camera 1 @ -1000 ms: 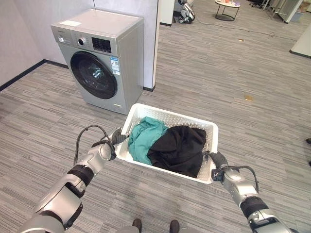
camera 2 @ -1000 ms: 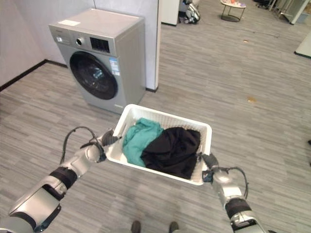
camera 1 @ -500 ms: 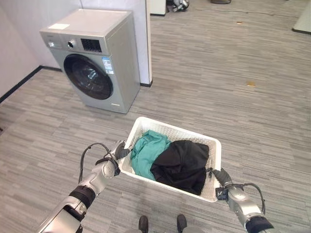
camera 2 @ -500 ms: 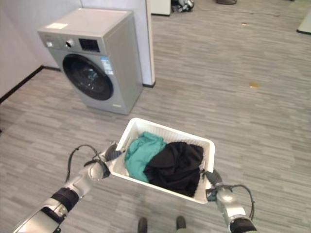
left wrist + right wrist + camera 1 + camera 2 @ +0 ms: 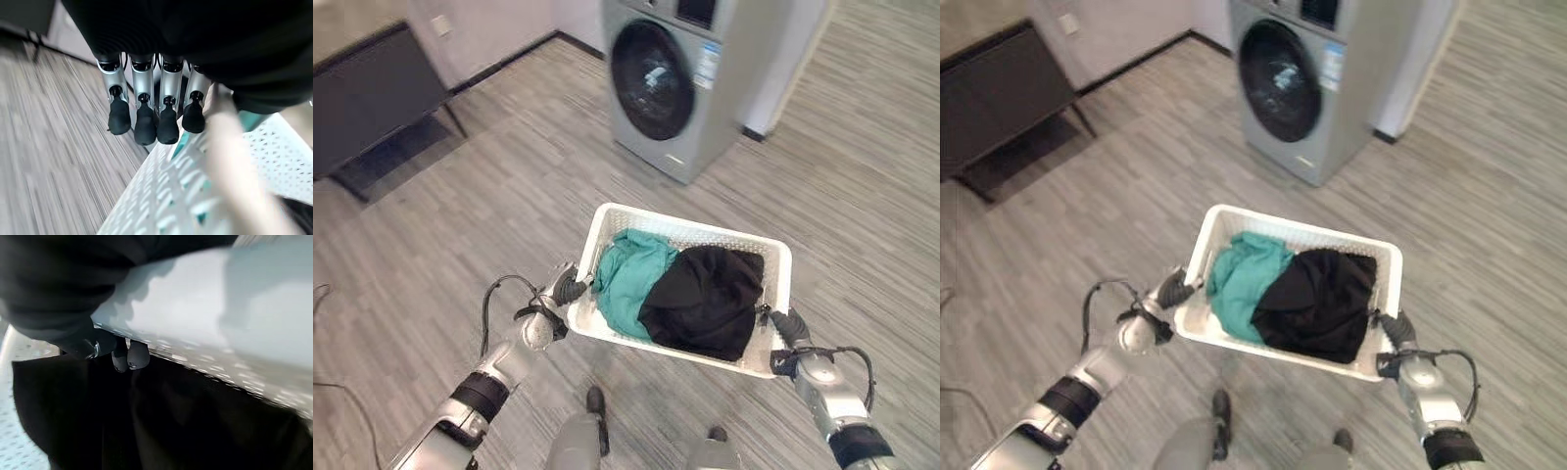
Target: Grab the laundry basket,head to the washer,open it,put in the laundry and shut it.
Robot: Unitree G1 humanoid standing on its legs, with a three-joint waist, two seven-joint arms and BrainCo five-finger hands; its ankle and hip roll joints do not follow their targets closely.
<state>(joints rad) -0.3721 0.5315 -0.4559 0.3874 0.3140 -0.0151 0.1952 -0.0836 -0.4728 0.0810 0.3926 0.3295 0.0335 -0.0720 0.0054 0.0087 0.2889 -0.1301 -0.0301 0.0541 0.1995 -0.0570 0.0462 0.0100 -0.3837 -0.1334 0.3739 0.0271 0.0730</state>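
Grey plank flooring runs under everything, with a dark low cabinet [image 5: 372, 98] off to the far side of the washer [image 5: 690, 78] and a pale wall behind. I take the first step as done — the white laundry basket [image 5: 607, 220] is off the floor, carried between both arms, with a teal garment [image 5: 631, 269] and a black garment [image 5: 705, 299] heaped inside.

My left robot hand [image 5: 563, 291] sits at the basket end farthest from the black cloth; its wrist view shows the fingers [image 5: 145, 122] curled down over the perforated rim, so I read it as clamped on the basket. My right robot hand [image 5: 788, 333] grips the opposite end — its fingertips [image 5: 132, 357] hook over the rim above the black cloth.

The walk looks mostly complete: the washer stands just beyond the basket's far rim, not yet within reach, I judge. Its round door [image 5: 654, 80] is closed, so opening it, loading the clothes and shutting it all remain.

There is a label beside the washer door [image 5: 708, 66] and a panel above it, but I cannot read any writing there.
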